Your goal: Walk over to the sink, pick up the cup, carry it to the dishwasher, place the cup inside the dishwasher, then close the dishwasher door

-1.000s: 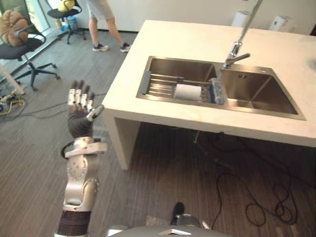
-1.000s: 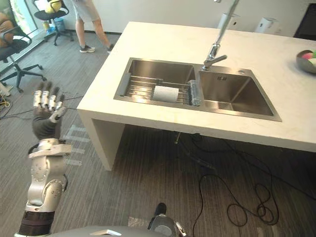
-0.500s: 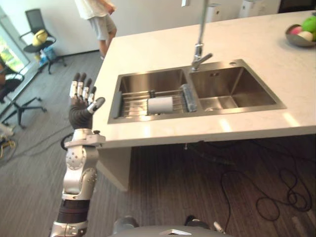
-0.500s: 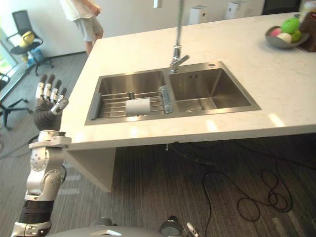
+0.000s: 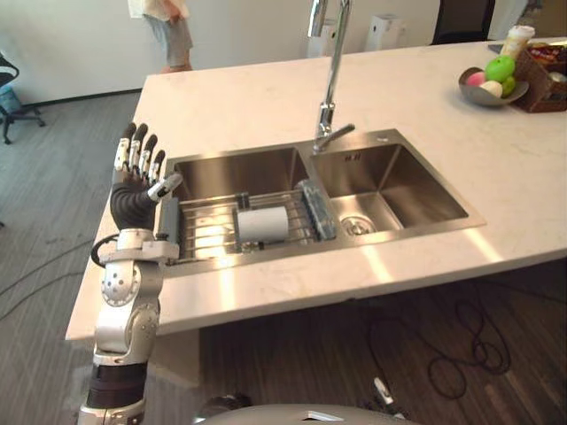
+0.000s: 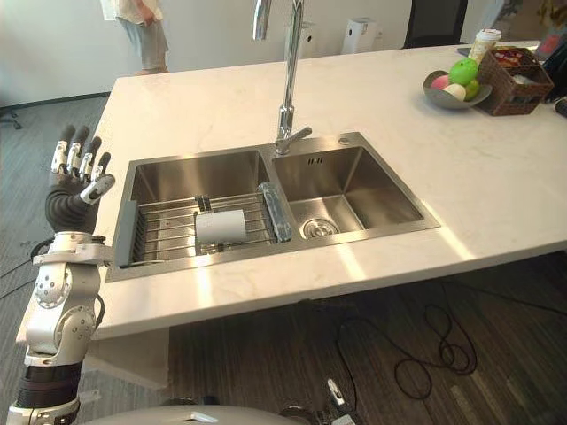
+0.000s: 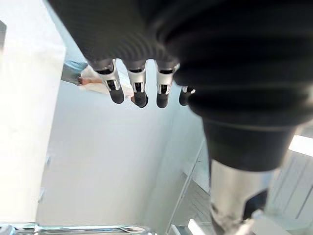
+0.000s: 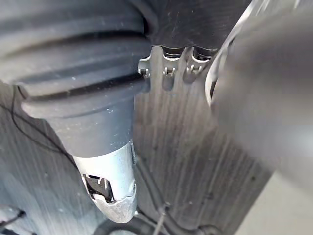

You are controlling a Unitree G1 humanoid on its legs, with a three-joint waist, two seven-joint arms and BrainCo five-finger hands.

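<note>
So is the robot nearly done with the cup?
Not nearly. It is at the sink, so the walk looks done. The cup lies on its side on the rack in the left basin, untouched. The left hand is raised, open and empty. Grabbing, carrying, loading and closing remain.

You will find the stainless-steel double-basin sink (image 6: pixel 390 190) set into the white stone bench (image 6: pixel 496 177). In its left basin, a steel wire rack (image 6: pixel 168 232) carries the white cylindrical cup (image 6: pixel 221 227), lying on its side. The tall chrome faucet (image 6: pixel 288 88) stands behind the basin divider. Far right, a grey fruit bowl (image 6: pixel 443 102) sits just left of a brown wicker basket (image 6: pixel 514 75).
</note>
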